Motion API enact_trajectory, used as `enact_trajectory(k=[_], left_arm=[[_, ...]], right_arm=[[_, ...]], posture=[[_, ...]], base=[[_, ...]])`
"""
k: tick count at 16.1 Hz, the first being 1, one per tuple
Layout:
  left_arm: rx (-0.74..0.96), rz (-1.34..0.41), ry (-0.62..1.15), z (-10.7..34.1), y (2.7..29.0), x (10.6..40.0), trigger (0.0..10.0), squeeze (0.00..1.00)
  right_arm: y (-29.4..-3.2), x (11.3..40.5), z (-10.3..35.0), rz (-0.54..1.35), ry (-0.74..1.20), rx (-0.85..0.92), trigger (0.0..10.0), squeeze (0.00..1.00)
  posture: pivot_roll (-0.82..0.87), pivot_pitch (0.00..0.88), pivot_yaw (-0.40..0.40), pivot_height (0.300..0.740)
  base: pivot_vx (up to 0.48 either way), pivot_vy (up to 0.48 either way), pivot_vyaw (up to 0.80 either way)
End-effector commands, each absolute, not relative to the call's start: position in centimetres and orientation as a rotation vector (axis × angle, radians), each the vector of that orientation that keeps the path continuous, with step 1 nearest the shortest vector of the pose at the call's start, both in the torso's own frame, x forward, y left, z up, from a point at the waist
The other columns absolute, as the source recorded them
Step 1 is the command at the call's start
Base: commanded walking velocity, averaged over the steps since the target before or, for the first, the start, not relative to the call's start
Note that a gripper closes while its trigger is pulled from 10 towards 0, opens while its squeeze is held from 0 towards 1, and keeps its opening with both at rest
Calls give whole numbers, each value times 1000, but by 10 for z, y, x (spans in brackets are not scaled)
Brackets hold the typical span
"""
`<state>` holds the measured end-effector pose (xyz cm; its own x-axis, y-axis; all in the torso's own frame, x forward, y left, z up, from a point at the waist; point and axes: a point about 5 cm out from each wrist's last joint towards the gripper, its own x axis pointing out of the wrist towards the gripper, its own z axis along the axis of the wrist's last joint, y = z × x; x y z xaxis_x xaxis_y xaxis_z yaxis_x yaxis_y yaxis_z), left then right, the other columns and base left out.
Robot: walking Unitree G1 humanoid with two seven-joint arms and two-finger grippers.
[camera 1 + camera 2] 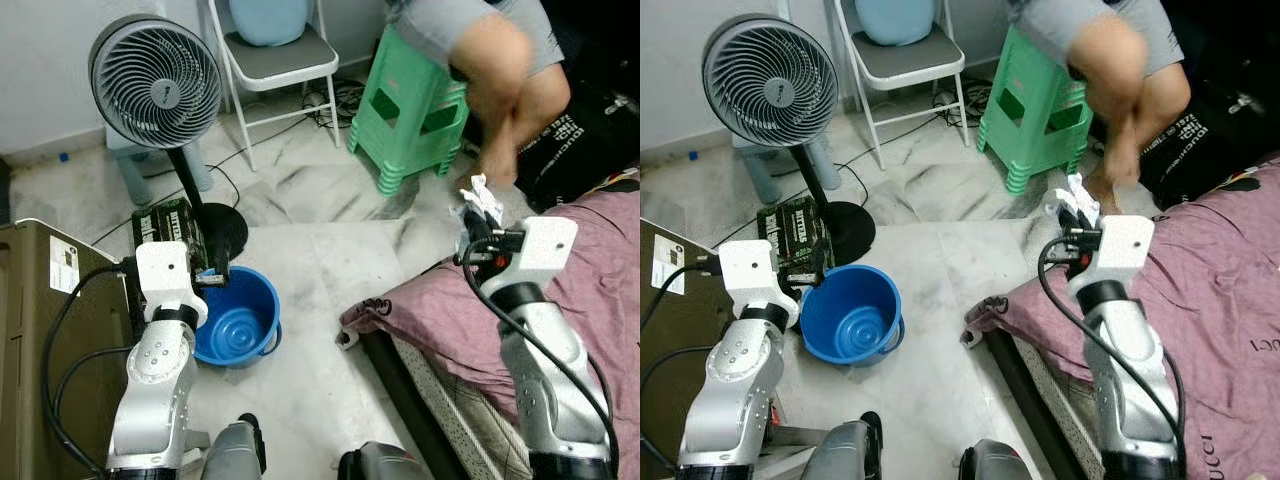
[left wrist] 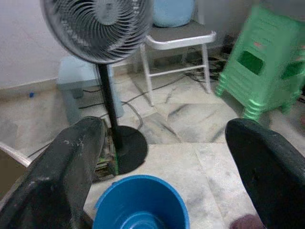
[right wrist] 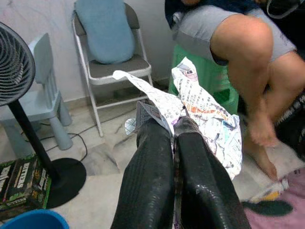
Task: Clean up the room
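Soft, even indoor light fills the room — the pale marble floor (image 1: 330,230) and white wall (image 1: 50,70) read bright, with only a faint shadow under the standing fan (image 1: 157,82) and a darker patch behind the person (image 1: 500,60) at the upper right. The head views are mostly sharp, though the person's bare leg is smeared by motion blur. In the left wrist view the green stool (image 2: 267,62) and the near black fingers (image 2: 62,176) are soft and out of focus — the right wrist view is crisper, with a slight sheen on its fingers (image 3: 147,186).
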<state>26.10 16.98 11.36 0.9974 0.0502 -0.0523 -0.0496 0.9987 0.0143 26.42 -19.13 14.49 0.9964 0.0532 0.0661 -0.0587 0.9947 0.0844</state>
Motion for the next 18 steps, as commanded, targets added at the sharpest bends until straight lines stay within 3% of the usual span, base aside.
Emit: enact_trajectory(k=[1,6,15,18], left_arm=[[14,62,71,110,174,263,10000,0],[-18,72,41,111,168,269,10000,0],[-28,-14,101,101,160,253,10000,0],[-37,-18,105,100,158,252,10000,0]], right_arm=[[-190,261,144,61,-54,71,10000,0],[-188,268,143,102,-41,41,10000,0],[-175,248,107,94,79,65,10000,0],[-178,246,102,83,100,48,10000,0]], posture=[[-55,166,-27,740],[-53,124,-62,740],[-32,192,-32,740],[-42,200,-36,740]], base=[[0,0,0],[0,0,0],[0,0,756],[0,0,0]])
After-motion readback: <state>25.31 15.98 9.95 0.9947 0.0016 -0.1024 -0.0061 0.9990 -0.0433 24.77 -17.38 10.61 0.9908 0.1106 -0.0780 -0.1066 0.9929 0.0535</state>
